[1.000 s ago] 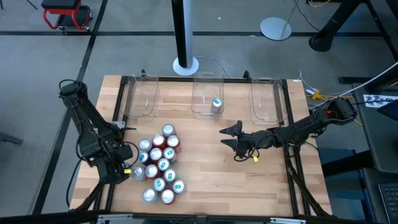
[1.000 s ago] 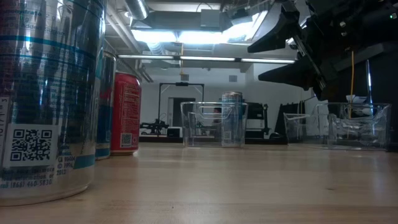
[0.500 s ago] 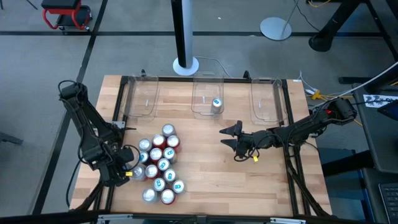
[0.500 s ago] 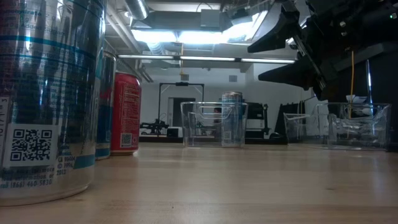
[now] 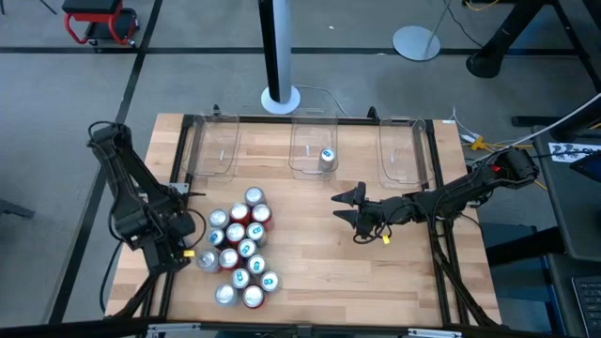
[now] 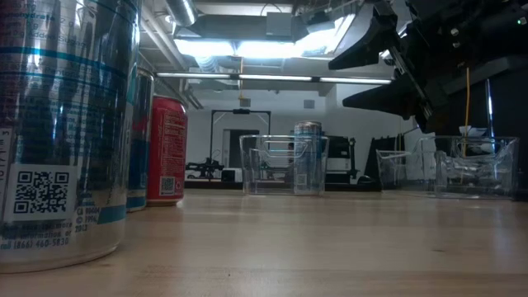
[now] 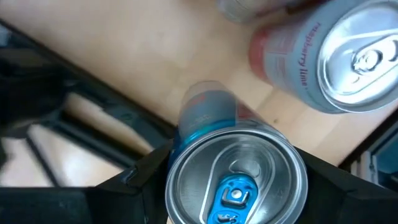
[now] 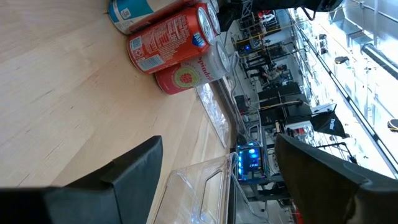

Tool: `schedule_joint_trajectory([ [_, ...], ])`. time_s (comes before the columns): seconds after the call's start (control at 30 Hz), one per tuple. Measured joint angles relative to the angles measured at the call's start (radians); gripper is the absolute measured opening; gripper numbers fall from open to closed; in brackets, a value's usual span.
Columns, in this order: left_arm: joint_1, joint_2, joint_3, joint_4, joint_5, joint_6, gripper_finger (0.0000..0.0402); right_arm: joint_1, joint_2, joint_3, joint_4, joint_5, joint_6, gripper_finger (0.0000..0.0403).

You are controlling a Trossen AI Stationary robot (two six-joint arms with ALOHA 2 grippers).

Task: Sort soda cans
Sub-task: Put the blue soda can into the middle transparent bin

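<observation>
A bunch of soda cans [image 5: 240, 250] stands on the wooden table [image 5: 310, 272], at about 8 o'clock from the middle. They are small and round with shiny silver tops. Some are red, and some are blue and white with a blue tab.

The left gripper [image 5: 197, 255] is at the 9 o'clock edge of the bunch. Its dark fingers [image 7: 140, 177] are clamped on a can with a blue tab [image 7: 235, 180], one on each side.

One more can [image 5: 327, 157] stands in the middle clear bin [image 5: 315, 150], at 12 o'clock.

The right gripper [image 5: 345, 207] waits near the middle of the table, above the wood. Its jaws are apart and hold nothing.
</observation>
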Motion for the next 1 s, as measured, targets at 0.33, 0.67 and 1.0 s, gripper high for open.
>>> schedule_joint_trajectory([
  [0.33, 0.066, -0.011, 0.223, -0.229, -0.064, 0.059, 0.0229, 0.0, 0.0, 0.0, 0.0, 0.0, -0.001, 0.031],
  [0.67, 0.216, -0.023, 0.334, -0.234, -0.132, 0.248, 0.0229, 0.0, 0.0, 0.0, 0.001, 0.0, -0.017, 0.031],
  [1.0, 0.361, -0.023, 0.408, -0.233, -0.136, 0.441, 0.0229, 0.0, 0.0, 0.0, 0.001, 0.0, -0.021, 0.031],
])
